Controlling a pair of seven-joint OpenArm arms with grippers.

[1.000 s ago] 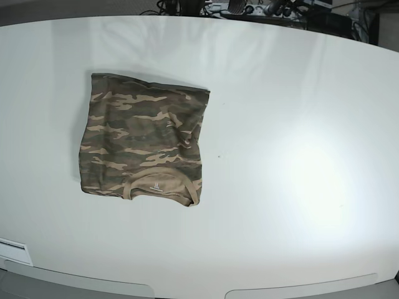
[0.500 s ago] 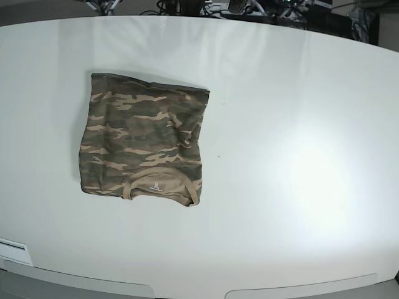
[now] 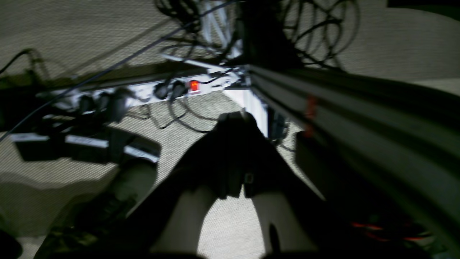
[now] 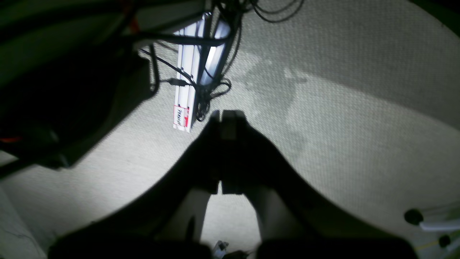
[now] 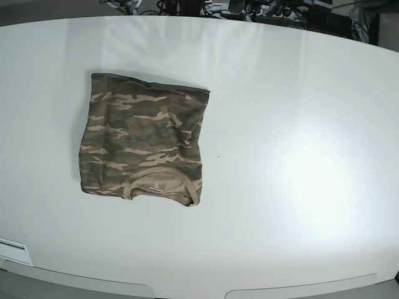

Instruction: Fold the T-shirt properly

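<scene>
The camouflage T-shirt (image 5: 143, 140) lies folded into a rough rectangle on the left part of the white table (image 5: 293, 156), its tan collar at the near edge. Neither arm shows in the base view. In the left wrist view my left gripper (image 3: 235, 120) is shut with nothing between its fingers, hanging over carpet beside the table frame. My right gripper (image 4: 226, 117) is also shut and empty in the right wrist view, over bare carpet. The T-shirt does not appear in either wrist view.
A power strip (image 3: 143, 91) with a lit red switch and tangled cables lies on the floor under the left gripper. A white aluminium rail (image 4: 190, 82) with cables runs ahead of the right gripper. A white label (image 5: 14, 252) sits at the table's near left edge.
The T-shirt has not moved. Only the glare patch on the right of the table and the clutter at the far edge look slightly different.
</scene>
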